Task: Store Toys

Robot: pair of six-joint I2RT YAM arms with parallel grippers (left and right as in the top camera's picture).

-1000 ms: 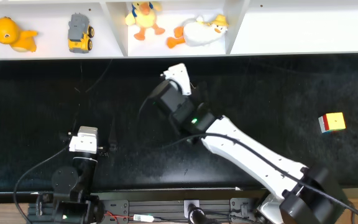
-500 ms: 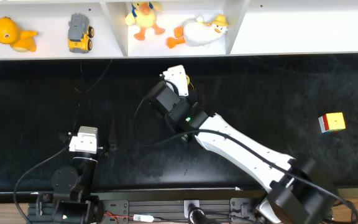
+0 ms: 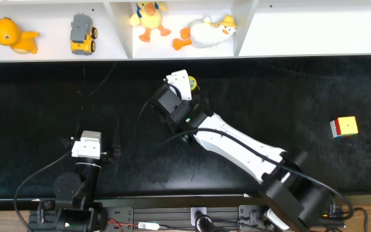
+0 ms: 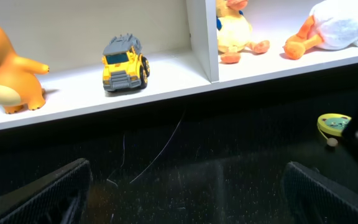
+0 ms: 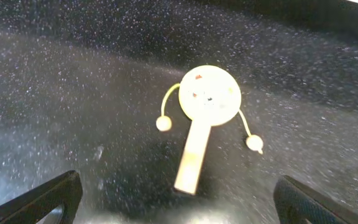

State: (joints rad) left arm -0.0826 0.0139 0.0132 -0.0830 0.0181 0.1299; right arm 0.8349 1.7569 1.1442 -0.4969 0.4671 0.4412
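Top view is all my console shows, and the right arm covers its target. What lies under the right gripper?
Observer: A small rattle drum with a pale round head, a wooden handle and two beads on strings lies flat on the black tabletop.
Operator: Is it gripped?
Observer: No. The right gripper is open, its fingers wide on either side and not touching the toy.
Operator: Which way does the handle point?
Observer: Toward the gripper, with the round head on the far side.
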